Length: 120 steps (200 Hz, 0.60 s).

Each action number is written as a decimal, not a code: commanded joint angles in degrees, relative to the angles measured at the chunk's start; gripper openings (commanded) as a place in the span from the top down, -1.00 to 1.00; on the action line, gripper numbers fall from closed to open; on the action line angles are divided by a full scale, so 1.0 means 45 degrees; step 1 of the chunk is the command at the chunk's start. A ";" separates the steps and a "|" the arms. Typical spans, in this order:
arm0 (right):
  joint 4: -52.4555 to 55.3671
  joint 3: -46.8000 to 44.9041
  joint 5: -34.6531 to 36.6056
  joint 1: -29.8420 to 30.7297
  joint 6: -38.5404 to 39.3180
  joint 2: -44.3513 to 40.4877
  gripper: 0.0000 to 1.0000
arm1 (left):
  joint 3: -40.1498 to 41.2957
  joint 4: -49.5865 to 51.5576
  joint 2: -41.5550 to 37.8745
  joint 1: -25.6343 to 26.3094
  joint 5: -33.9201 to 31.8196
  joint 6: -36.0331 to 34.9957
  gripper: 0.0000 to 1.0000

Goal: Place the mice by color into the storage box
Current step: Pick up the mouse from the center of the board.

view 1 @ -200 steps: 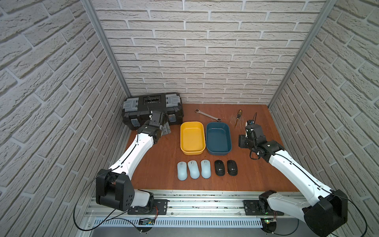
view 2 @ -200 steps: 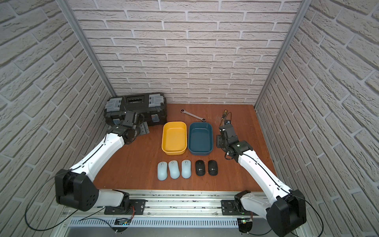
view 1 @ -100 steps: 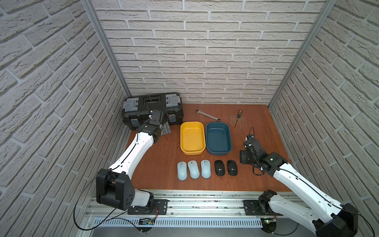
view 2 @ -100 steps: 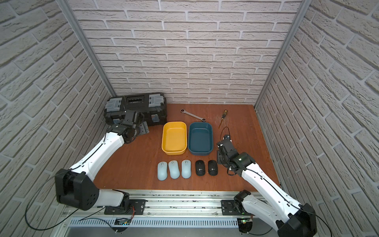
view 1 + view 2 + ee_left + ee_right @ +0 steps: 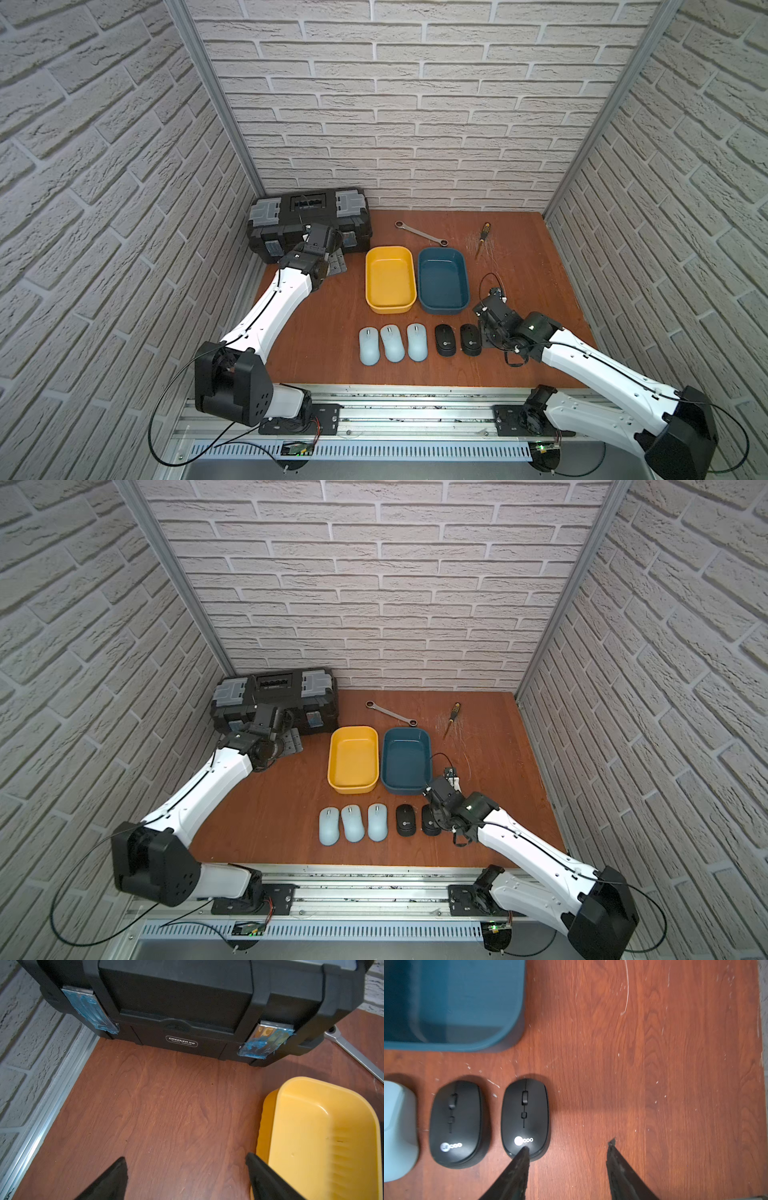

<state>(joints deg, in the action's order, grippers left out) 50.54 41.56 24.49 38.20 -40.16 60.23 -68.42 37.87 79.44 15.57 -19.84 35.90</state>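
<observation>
Three pale blue mice (image 5: 392,343) and two black mice lie in a row near the table's front edge. My right gripper (image 5: 568,1145) hangs open just right of the rightmost black mouse (image 5: 525,1118). One fingertip (image 5: 524,1152) overlaps that mouse's rear end, and bare wood lies between the fingers. The other black mouse (image 5: 455,1124) lies beside it. Behind the row stand an empty yellow storage box (image 5: 390,309) and an empty teal storage box (image 5: 442,309). My left gripper (image 5: 185,1156) is open and empty over bare table, between the yellow box (image 5: 270,1118) and the toolbox.
A shut black toolbox (image 5: 309,220) stands at the back left, right behind my left gripper. A wrench (image 5: 422,233) and a screwdriver (image 5: 482,239) lie at the back. Brick walls close in the table on three sides.
My right arm has swung from beside the teal box toward the front and come down next to the rightmost black mouse. The left arm has not moved.
</observation>
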 commanded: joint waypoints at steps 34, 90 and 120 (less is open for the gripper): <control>0.0786 0.0239 0.1023 0.1487 -0.1624 0.1675 -0.20 | -0.0030 -0.0251 -0.0584 0.0079 -0.0104 0.0059 -0.83; -0.0442 -0.0140 0.0488 0.1533 -0.1944 0.2376 -0.29 | 0.0008 -0.0168 -0.0545 0.0036 -0.0178 0.0024 -0.83; -0.1098 0.0090 0.0177 0.1470 -0.1568 0.2693 -0.40 | 0.0091 -0.0229 -0.0466 0.0035 -0.0158 -0.0099 -0.84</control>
<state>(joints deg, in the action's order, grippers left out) 48.99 41.04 25.78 44.88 -47.33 71.44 -68.40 37.76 78.13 15.81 -19.90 35.86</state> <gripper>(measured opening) 0.685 0.917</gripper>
